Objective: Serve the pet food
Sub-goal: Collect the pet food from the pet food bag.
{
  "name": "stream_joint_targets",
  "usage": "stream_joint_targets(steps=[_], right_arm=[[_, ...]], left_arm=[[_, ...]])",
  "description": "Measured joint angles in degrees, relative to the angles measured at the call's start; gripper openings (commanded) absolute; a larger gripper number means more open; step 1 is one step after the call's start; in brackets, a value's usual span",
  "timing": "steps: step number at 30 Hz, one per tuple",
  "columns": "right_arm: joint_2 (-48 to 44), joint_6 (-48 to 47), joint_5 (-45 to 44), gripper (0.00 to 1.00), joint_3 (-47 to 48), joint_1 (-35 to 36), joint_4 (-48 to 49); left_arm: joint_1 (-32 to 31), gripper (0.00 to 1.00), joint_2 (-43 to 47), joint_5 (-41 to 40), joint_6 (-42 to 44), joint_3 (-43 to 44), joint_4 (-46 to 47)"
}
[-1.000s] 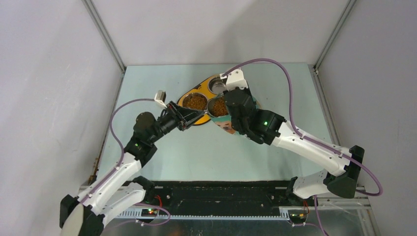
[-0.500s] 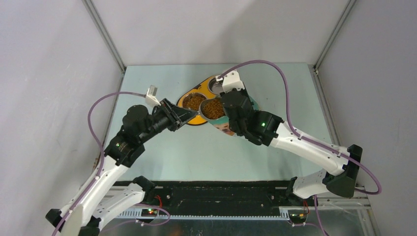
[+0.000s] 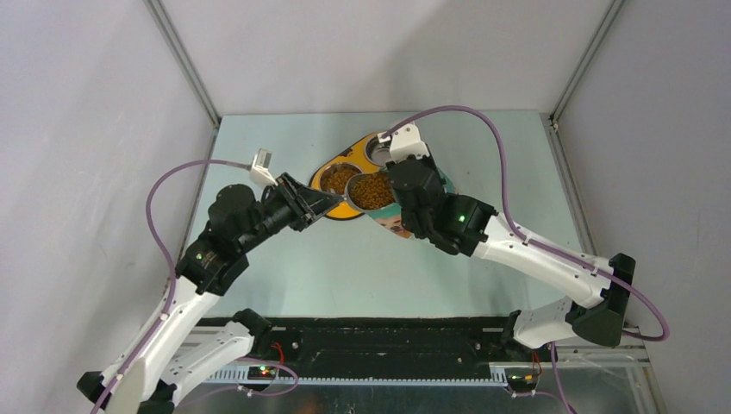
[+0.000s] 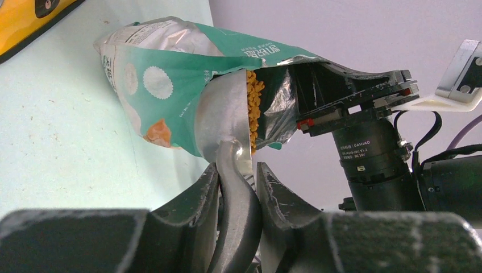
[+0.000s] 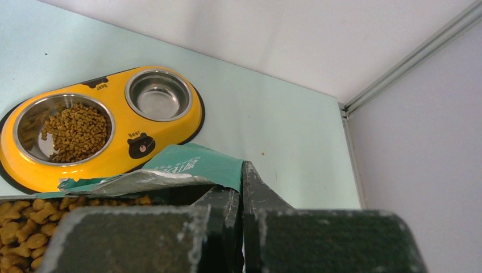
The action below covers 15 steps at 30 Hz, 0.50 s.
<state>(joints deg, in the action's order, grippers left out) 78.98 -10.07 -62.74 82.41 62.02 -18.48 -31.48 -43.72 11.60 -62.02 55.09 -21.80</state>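
Shiny metal scoop (image 4: 221,119), glossy foil-lined bag (image 4: 165,74), matt dry pet food (image 4: 254,108).

A pale green table (image 3: 345,259) carries a yellow two-bowl feeder (image 5: 120,136) on its far half.

Tabletop (image 3: 345,267): pale mint green, matte, flat; small brown specks visible in left wrist view. Left wall (image 3: 86,172), rear wall (image 3: 379,52), right wall (image 3: 655,155): plain light grey panels. Aluminium corner posts (image 3: 183,62) at both rear corners. Black rail (image 3: 388,341) along near table edge. Lighting even, diffuse; shadows soft.
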Motion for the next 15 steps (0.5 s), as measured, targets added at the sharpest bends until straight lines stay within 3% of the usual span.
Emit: stream_joint_targets(steps=[6, 15], right_arm=[[0.00, -1.07, -1.01, 0.00, 0.00, 0.13, 0.26], [0.00, -2.03, -2.12, 0.00, -0.02, 0.31, 0.57]], left_arm=[[0.04, 0.00, -0.72, 0.59, -0.07, -0.87, 1.88], [0.15, 0.00, -0.68, 4.22, -7.39, -11.91, 18.62]])
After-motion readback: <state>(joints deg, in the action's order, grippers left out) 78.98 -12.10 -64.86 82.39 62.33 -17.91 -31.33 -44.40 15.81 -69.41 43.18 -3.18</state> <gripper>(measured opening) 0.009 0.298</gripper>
